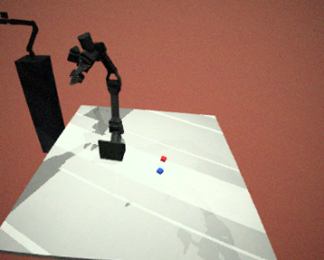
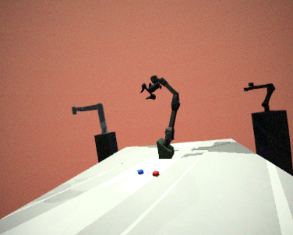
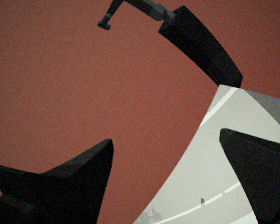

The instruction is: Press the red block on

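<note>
Two small blocks are lying on the pale table, unjoined and near each other: the red block, just below centre in the top view and just below centre in the exterior one; the blue block, directly below it in the first, to its left in the second. Their separation is probably leaving room for fingers around the red one. One arm, black, is rising from the table, bending over at upper left of the top view. One gripper, nearly fully open, is holding nothing; its fingers are standing wide at lower left and lower right of the wrist view, presumably ready to straddle a block. It is hanging high, well apart from both pieces, so picking and pressing are both remaining; the next move is likely calling for swinging over the red block and descending.
</note>
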